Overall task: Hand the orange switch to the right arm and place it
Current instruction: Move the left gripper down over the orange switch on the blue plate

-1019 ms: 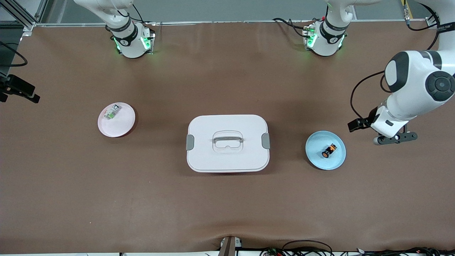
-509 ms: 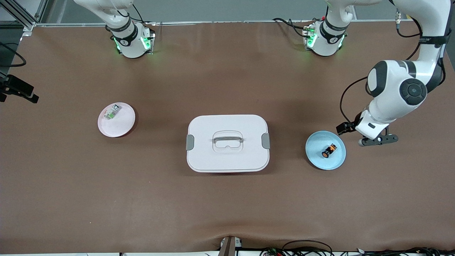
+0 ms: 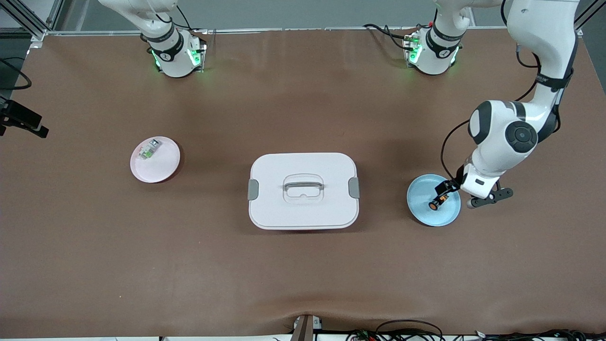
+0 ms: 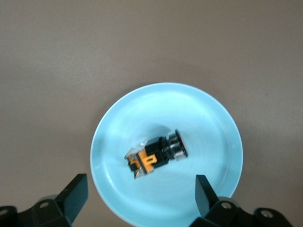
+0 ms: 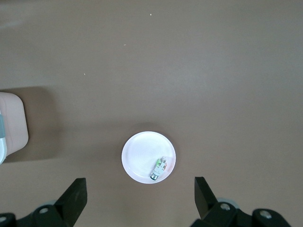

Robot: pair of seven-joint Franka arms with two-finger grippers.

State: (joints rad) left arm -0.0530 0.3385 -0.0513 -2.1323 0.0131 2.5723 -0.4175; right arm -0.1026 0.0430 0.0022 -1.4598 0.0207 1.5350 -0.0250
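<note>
No brand or writing that I can read shows on any of these things. Toward my right arm's end of the table sits the pink plate (image 3: 155, 161) with a small grey-white piece with a green part (image 3: 148, 149) on it. My right gripper (image 5: 139, 201) hangs high over that plate, fingers (image 5: 75, 196) spread apart and holding nothing; that arm waits. At the table's middle stands the white lidded box (image 3: 303, 190) with a handle in its lid and a grey latch at each end. Toward my left arm's end lies the light blue plate (image 3: 421, 208), and on it the orange switch (image 3: 438, 201) rests on its side. Its long axis runs slantwise across the plate, its round orange end turned toward the front camera and the box. My left gripper (image 4: 142, 194) hovers over this plate, jaws wide apart, the switch (image 4: 155, 156) below and untouched.
</note>
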